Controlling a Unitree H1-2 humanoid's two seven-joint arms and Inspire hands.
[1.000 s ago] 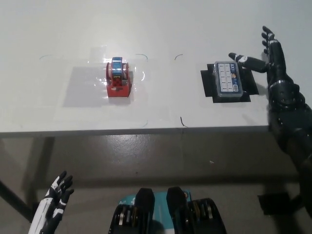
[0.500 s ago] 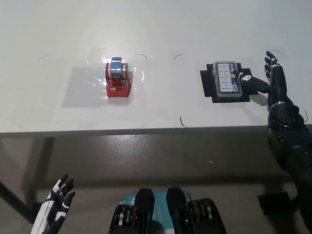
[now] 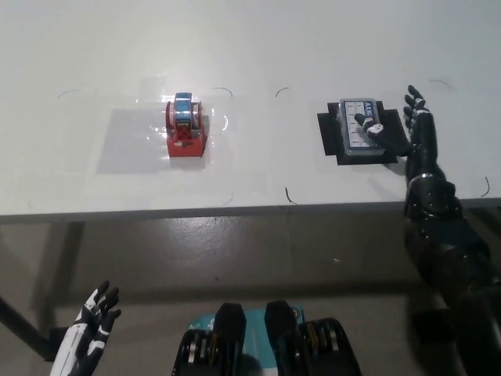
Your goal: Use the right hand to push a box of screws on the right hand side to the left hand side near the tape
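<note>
The box of screws (image 3: pixel 356 141), a clear-lidded grey case, lies on a black patch (image 3: pixel 329 142) at the table's right. My black right hand (image 3: pixel 403 133) stands open against the box's right edge, with only its thumb over the lid. A red tape dispenser (image 3: pixel 186 129) with a blue roll sits left of centre on the table. My white left hand (image 3: pixel 90 338) hangs open below the table edge at the lower left.
The white table (image 3: pixel 258 168) has thin pen marks around the dispenser and near the middle. Its front edge runs across the picture's middle, with grey floor below.
My right hand has come down and leftward from beside the box until its thumb lies over the box's lid. The box and dispenser hold their places.
</note>
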